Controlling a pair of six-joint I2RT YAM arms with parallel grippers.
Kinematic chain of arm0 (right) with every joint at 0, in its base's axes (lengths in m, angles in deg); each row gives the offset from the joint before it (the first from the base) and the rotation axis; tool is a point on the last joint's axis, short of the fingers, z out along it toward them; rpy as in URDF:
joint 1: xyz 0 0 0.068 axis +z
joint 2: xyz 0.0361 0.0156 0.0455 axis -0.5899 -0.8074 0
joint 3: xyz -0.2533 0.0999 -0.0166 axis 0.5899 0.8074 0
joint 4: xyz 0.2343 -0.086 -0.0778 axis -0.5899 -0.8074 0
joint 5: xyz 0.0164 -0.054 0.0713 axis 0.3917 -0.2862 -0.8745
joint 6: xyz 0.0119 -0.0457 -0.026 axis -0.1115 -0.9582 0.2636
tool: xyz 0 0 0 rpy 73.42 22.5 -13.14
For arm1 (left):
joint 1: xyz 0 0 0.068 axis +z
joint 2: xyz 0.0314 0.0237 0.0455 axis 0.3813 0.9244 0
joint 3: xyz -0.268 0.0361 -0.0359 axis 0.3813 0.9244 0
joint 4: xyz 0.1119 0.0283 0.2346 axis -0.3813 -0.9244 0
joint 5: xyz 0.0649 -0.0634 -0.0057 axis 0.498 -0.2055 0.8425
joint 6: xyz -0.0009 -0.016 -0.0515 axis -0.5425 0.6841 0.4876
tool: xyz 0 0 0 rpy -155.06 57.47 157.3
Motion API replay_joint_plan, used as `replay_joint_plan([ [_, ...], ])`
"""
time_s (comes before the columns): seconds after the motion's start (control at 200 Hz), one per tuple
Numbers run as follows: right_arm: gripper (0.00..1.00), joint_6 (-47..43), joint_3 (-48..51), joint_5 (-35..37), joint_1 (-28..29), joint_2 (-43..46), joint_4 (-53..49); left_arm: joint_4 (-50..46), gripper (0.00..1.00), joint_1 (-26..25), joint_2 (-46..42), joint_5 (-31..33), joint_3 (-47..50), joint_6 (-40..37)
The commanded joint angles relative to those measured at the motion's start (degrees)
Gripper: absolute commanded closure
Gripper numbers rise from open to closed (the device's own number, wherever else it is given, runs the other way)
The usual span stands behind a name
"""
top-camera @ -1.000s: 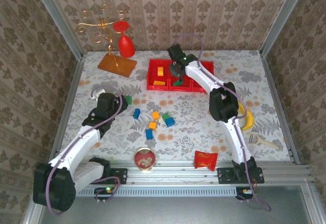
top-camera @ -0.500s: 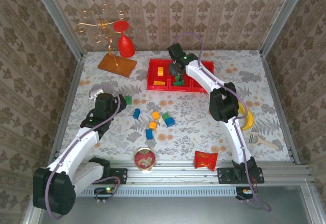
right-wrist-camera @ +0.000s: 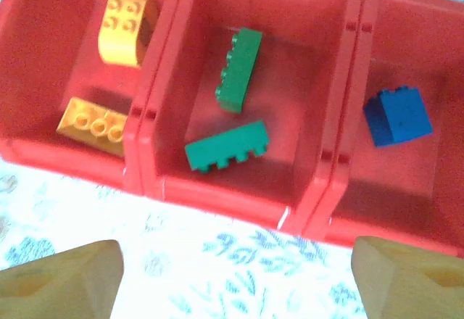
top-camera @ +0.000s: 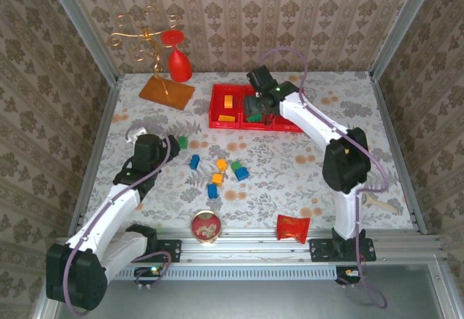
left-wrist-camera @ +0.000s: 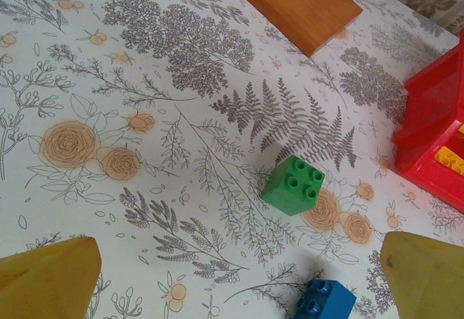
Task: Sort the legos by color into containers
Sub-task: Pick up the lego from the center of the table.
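Three joined red containers [right-wrist-camera: 322, 181] hold two yellow-orange legos [right-wrist-camera: 127, 20] on the left, two green legos [right-wrist-camera: 226, 146] in the middle and one blue lego [right-wrist-camera: 396, 116] on the right. My right gripper [right-wrist-camera: 235, 283] hovers open and empty over the containers' [top-camera: 217, 119] near rim, seen from above as the right gripper [top-camera: 255, 109]. My left gripper [left-wrist-camera: 232, 290] is open above the cloth, with a green lego [left-wrist-camera: 293, 185] just ahead and a blue lego [left-wrist-camera: 324, 301] near its right finger [left-wrist-camera: 424, 272]. Several blue, orange and green legos [top-camera: 221, 164] lie loose mid-table, right of the left gripper [top-camera: 161, 145].
A gold wire stand on a flat orange base [top-camera: 167, 90] stands at the back left with a red upside-down wine glass. A round red-gold tin [top-camera: 206, 227] and a red packet [top-camera: 293, 227] lie by the front rail. A small tool [top-camera: 380, 203] lies front right.
The right arm's elbow has swung out to the right and its gripper has drawn back slightly from the middle container toward the near rim. The left arm has barely moved.
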Motion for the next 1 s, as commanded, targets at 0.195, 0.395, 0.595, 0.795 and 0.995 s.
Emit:
replay_joint_plan([
  [0.195, 0.0, 5.7, 18.2, 3.9, 6.3, 16.1, 1.7, 0.6, 0.0, 0.8, -1.8, -2.3, 2.1, -1.0],
  [0.395, 0.0, 9.5, 27.0, 4.6, 9.6, 22.5, 1.7, 0.7, 0.0, 1.0, -2.0, -2.8, 2.2, -1.2],
  [0.595, 0.0, 12.1, 31.5, 2.8, 13.9, 23.7, 0.0, 1.4, 0.0, 1.2, -1.9, -3.0, 2.5, -1.0],
  [0.795, 0.0, 12.8, 33.2, -0.1, 17.8, 21.3, 2.0, 1.9, 0.0, 1.2, -1.0, -3.4, 2.2, -1.0],
  [0.995, 0.0, 12.2, 31.8, -2.4, 19.0, 16.8, 2.3, 2.0, 0.0, 1.3, -0.4, -3.8, 1.7, -1.1],
])
